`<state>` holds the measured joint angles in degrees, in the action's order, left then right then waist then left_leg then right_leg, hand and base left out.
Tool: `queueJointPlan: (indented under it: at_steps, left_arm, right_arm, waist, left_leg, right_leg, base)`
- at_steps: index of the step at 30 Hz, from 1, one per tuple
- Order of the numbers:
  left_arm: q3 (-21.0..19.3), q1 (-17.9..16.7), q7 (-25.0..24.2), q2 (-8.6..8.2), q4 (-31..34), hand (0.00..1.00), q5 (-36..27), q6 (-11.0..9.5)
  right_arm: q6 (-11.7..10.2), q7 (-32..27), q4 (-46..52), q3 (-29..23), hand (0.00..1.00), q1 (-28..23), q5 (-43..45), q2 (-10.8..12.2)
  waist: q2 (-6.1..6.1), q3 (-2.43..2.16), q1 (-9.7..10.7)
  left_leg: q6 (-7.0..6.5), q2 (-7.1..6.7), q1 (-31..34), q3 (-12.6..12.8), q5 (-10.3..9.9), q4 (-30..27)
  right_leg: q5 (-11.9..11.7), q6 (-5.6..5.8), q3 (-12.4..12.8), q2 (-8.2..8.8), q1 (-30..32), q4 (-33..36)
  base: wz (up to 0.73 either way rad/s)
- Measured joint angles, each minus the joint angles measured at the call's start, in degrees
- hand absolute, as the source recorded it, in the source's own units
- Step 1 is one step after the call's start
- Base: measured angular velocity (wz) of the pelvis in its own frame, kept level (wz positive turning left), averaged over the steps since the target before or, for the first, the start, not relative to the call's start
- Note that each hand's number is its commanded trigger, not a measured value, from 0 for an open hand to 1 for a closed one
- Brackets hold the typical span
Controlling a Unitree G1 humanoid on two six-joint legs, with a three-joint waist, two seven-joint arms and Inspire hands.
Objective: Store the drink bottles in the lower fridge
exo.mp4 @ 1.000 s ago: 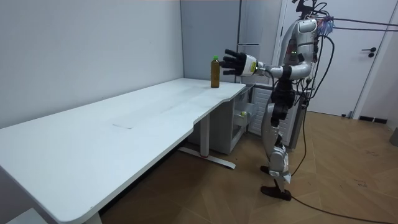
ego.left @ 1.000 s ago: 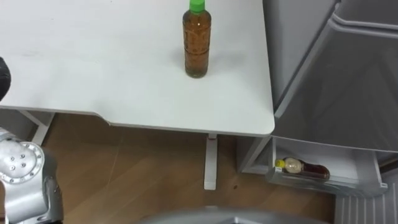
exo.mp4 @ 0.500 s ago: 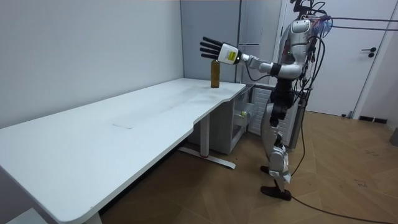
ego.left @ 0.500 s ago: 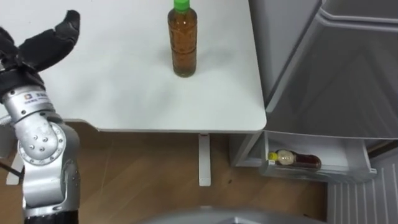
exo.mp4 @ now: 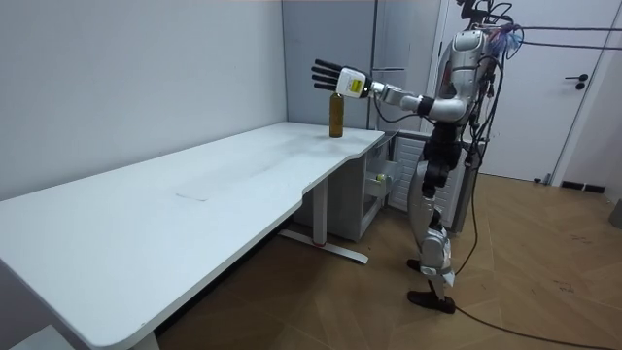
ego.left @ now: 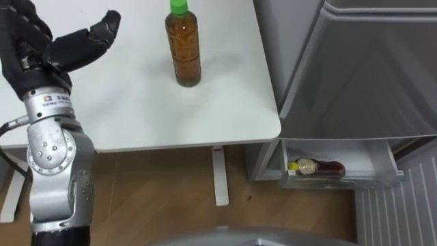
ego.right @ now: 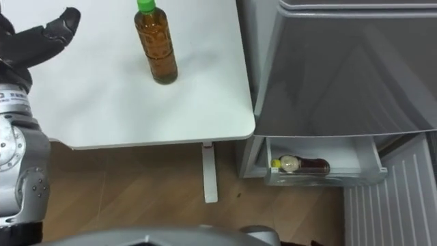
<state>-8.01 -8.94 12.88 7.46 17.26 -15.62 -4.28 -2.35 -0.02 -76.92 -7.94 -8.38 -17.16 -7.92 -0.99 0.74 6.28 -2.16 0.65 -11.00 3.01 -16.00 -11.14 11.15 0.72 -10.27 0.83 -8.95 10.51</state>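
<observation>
Near the right-hand corner of the white worktop (ego.left: 136,102), the drink bottle (ego.left: 184,48) stands upright. It is filled with amber liquid, its green cap is on, and nothing touches it. My left hand (ego.left: 41,51) is raised over the worktop to the bottle's left and apart from it. The black fingers (ego.left: 17,20) are spread and released, the thumb points toward the bottle, and they grasp nothing.

Just past the worktop's right edge rises the grey front of the fridge (ego.left: 355,75). At its foot the lower fridge drawer (ego.left: 341,179) is pulled open. A second bottle (ego.left: 321,166), dark with a yellow cap, lies on its side inside, well apart from the one on the worktop. A white table leg (ego.left: 218,174) runs down to the wooden floor (ego.left: 150,198) below the corner.

Seen from across the room, I stand upright at the end of the long worktop beside the fridge. My left arm is stretched forward, and the hand is held above the level of the bottle's cap.
</observation>
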Motion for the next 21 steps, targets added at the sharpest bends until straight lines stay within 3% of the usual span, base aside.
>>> queueJointPlan:
  at_steps: [5,11,21]
  left_arm:
    - [1.6,0.0,-4.4,-0.01,-0.2,0.00,-0.5,2.3]
    - [2.3,0.0,-8.9,-0.02,-0.9,0.00,-0.6,4.5]
    - [3.8,0.0,-11.6,0.02,-3.9,0.00,-0.6,6.4]
  right_arm:
    - [1.0,0.2,-0.3,-0.2,0.00,0.0,0.0,0.0]
    - [1.2,1.0,0.6,-0.1,0.00,0.1,0.3,0.0]
    - [1.2,1.1,0.7,0.0,0.00,0.1,0.8,0.0]
  waist:
    - [-0.18,-0.09,-0.3]
    - [0.48,-0.20,-0.4]
    - [0.72,-0.17,-0.3]
  left_leg:
    - [0.06,0.24,0.1,1.6,0.0,0.4]
    - [0.09,0.32,0.1,2.7,0.1,0.4]
    - [0.10,0.58,-0.1,3.1,0.1,0.4]
  right_leg:
    - [0.0,-0.04,1.0,-0.26,0.8,0.1]
    - [-0.1,-0.11,2.3,-0.35,1.5,0.1]
    - [-0.3,-0.34,3.1,-0.63,1.7,0.2]
  base:
    - [-0.11]
    - [-0.13]
    - [-0.03]
